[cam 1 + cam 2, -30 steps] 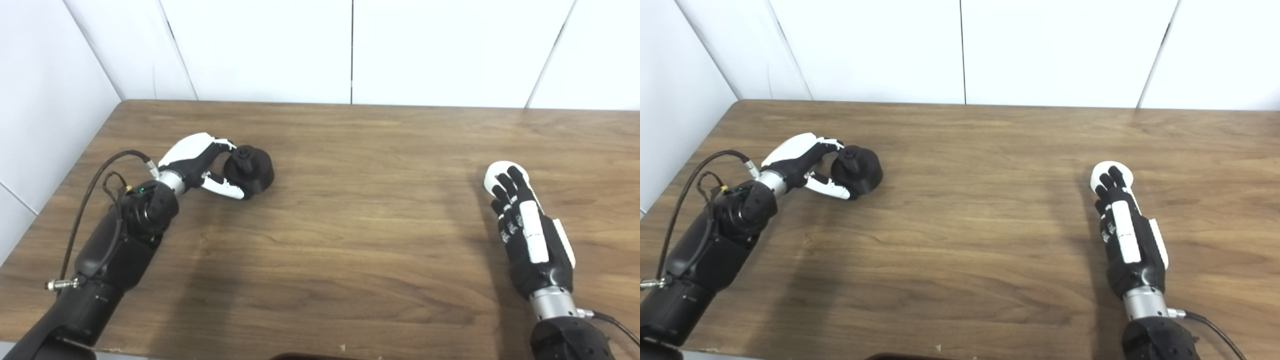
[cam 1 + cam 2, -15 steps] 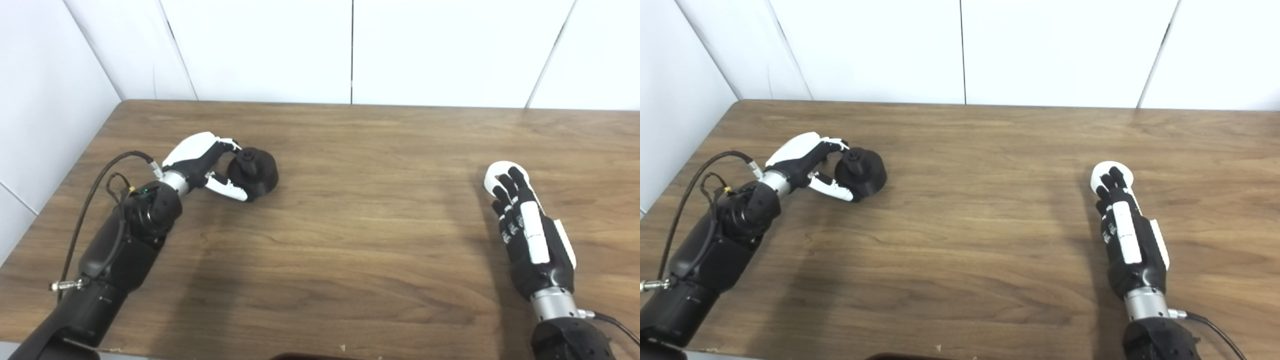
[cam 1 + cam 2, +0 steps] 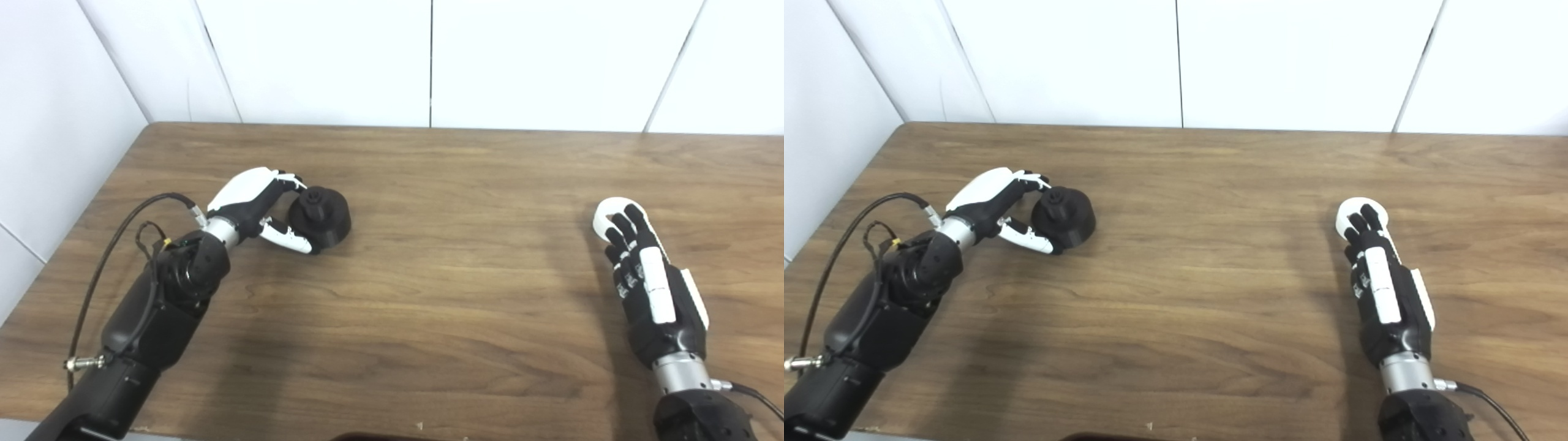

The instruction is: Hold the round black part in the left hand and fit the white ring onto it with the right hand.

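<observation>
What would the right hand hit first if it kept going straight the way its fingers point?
The right hand points at the white ring, which lies on the table right at its fingers; whether they touch it is unclear.

- You have a broad stretch of bare wooden table (image 3: 465, 275) between the two arms; nothing stands in it.
- On the left, the round black part (image 3: 321, 211) sits on the table with the left hand (image 3: 257, 199) curled against its near-left side, so only its right and far sides are open to approach.
- On the right, the right hand (image 3: 643, 269) lies over the white ring (image 3: 609, 211), covering its near edge.
- The white wall (image 3: 429, 61) bounds the table's far edge, and a side wall its left.
</observation>
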Controlling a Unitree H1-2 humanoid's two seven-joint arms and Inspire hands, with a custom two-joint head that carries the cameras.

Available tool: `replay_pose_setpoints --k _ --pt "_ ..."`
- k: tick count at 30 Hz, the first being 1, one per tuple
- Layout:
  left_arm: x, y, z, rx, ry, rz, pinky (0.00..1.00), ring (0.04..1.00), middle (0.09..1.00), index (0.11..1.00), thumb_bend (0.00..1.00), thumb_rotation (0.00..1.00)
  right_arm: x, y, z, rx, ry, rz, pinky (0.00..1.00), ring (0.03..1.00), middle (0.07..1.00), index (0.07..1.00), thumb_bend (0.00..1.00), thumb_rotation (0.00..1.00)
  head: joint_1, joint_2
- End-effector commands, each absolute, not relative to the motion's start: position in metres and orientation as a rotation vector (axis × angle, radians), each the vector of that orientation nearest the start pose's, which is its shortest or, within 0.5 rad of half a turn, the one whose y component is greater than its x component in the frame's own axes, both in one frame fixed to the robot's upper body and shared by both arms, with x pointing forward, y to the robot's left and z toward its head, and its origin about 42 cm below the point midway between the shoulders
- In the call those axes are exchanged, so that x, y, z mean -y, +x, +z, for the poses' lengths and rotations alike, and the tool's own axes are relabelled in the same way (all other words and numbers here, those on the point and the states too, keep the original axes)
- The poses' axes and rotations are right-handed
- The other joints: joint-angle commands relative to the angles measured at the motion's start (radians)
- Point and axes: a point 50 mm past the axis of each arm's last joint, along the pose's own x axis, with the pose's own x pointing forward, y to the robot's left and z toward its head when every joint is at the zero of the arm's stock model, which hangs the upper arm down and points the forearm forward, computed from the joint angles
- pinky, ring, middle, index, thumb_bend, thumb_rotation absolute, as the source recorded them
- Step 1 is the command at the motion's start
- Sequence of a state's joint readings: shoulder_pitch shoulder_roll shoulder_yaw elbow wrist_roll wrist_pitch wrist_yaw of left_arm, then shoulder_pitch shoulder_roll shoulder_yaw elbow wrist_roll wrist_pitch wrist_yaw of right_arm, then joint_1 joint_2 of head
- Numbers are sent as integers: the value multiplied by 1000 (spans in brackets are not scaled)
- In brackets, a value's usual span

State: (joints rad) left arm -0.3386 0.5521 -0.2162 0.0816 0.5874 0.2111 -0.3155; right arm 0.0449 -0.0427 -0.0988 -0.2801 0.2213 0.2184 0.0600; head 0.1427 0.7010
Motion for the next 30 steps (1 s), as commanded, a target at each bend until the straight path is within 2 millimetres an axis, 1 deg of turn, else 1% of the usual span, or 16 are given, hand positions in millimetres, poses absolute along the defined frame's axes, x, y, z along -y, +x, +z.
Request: replay_pose_setpoints --k 1,4,9,13,16,24,27,30 --pt "-323 386 203 -48 1205 -251 863 991 927 692 811 298 249 260 160 94 160 17 1000 972 965 965 603 770 -1 1" --pt "-318 383 204 -42 1199 -268 879 994 931 688 813 299 250 259 160 94 155 18 1000 972 964 970 606 769 -1 5" --pt "-312 377 204 -18 1210 -310 834 975 928 686 807 279 250 259 162 93 151 19 1000 968 961 964 599 767 2 9" --pt "-305 371 203 6 1209 -346 844 975 928 685 818 298 250 259 162 91 147 23 1000 968 961 964 608 769 1 12" --pt "-297 365 202 28 1213 -375 844 976 925 679 817 293 248 258 162 89 150 22 1000 973 964 964 609 768 -3 15" --pt "-275 351 198 46 1192 -468 888 990 938 685 812 303 247 257 164 88 152 19 1000 973 964 963 599 773 -12 23" --pt "-265 346 195 66 1178 -502 867 985 936 680 819 318 247 257 165 86 149 17 1000 969 959 960 612 768 -14 25" --pt "-255 338 193 80 1157 -536 886 994 942 681 821 336 247 257 165 86 150 20 1000 973 962 965 604 767 -16 26"
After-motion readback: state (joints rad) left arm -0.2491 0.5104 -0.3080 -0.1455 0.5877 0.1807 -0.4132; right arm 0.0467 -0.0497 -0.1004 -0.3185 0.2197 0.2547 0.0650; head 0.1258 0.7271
